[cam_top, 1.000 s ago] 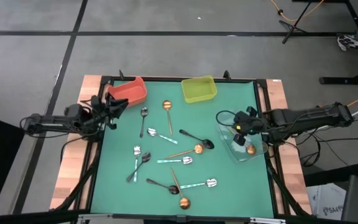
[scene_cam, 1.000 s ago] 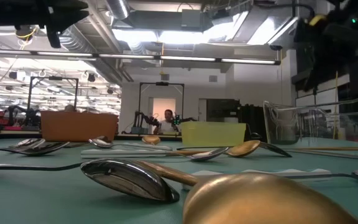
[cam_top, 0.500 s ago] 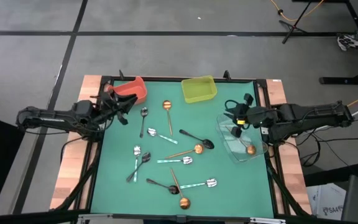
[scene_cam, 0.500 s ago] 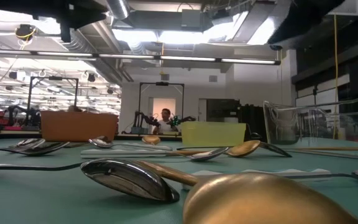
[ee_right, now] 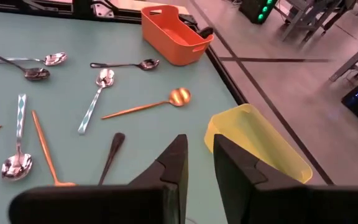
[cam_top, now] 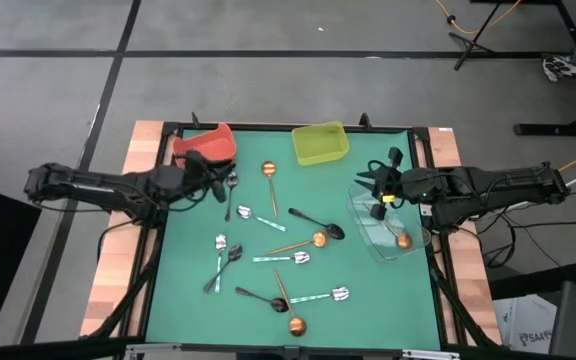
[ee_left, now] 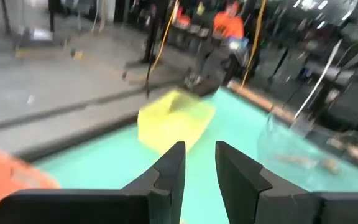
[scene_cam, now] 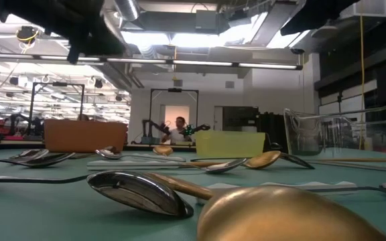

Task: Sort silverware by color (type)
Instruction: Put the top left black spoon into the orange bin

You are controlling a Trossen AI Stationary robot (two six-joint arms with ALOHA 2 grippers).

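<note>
Nearest the table's front edge, a copper-gold spoon with a round bowl (cam_top: 296,325), beside a black spoon (cam_top: 260,297) and a shiny silver spoon with a pale handle (cam_top: 326,296), all flat on the green table mat (cam_top: 368,300). Farther in, a loose scatter of slim spoons in the three finishes across the mat's middle, among them a second copper-gold spoon (cam_top: 301,243) and a black one (cam_top: 318,222) just beside it. At the right edge, a clear plastic bin (cam_top: 413,243) holding one copper-gold spoon (cam_top: 403,240); above its far end, the right gripper (cam_top: 382,184), fingers a narrow gap apart, holding nothing. At the left, the left gripper (cam_top: 216,177), fingers likewise slightly parted and empty, over the mat near a silver spoon (cam_top: 231,185). Along the far edge, a red plastic bin (cam_top: 206,146) and a yellow-green plastic bin (cam_top: 320,143).
</note>
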